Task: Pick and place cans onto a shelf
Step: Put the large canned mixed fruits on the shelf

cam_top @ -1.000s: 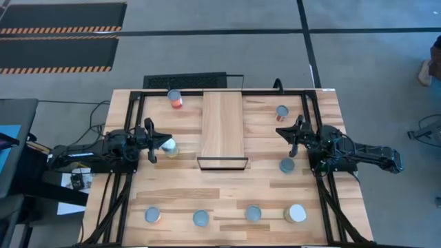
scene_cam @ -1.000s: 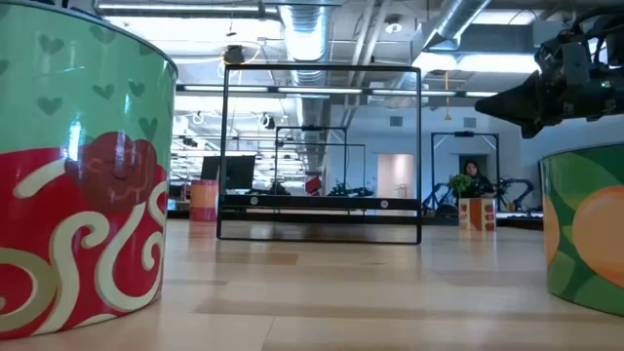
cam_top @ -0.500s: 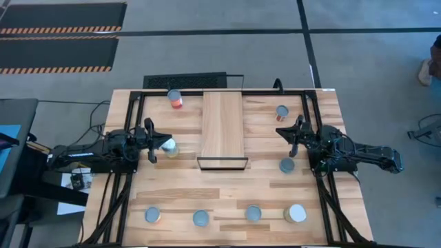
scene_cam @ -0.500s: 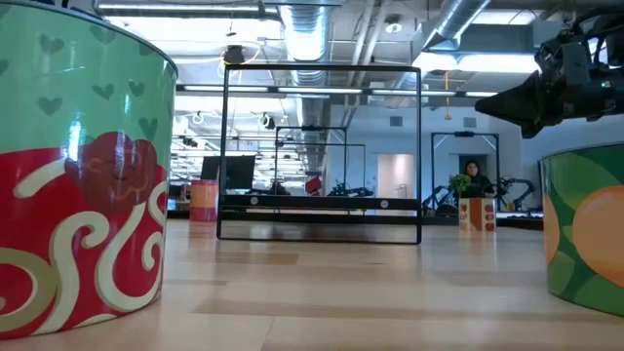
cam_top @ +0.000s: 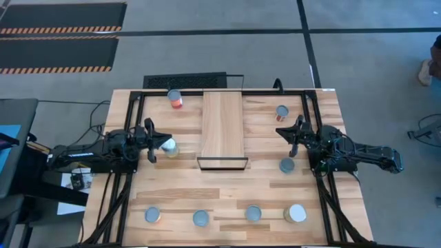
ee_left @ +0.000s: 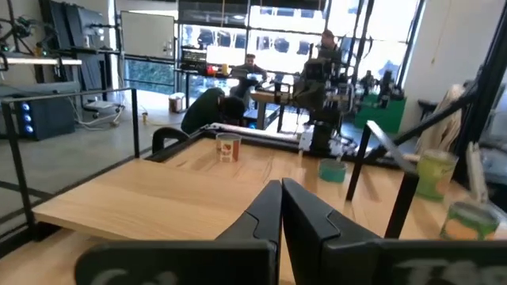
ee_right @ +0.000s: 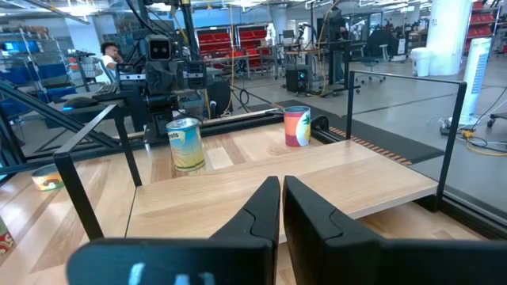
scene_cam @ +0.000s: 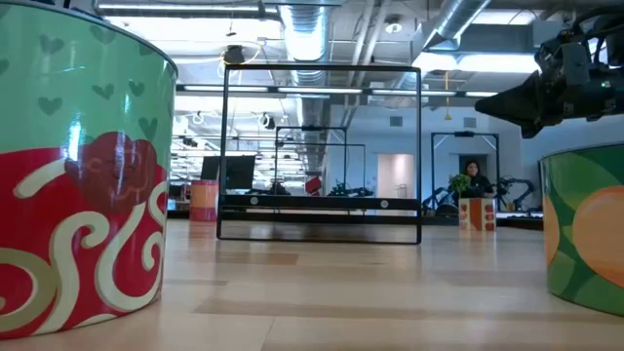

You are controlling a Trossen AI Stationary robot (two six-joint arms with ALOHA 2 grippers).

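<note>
Two arms flank a bare shelf, eight cans around it on the table

The shelf (cam_top: 222,130) lies at centre. The left gripper (cam_top: 151,140) sits at its 9 o'clock, beside a white-lidded can (cam_top: 168,147); the right gripper (cam_top: 294,136) at 3 o'clock. Cans stand at 11 (cam_top: 175,98), 2 (cam_top: 282,112) and 4 o'clock (cam_top: 286,165); four more (cam_top: 200,218) line the table (cam_top: 324,110) at 6 o'clock.

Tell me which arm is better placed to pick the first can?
Probably the left: its end effector is right beside a can, fingers closed. The right end effector sits between two cans, touching neither. The shelf is empty.
</note>
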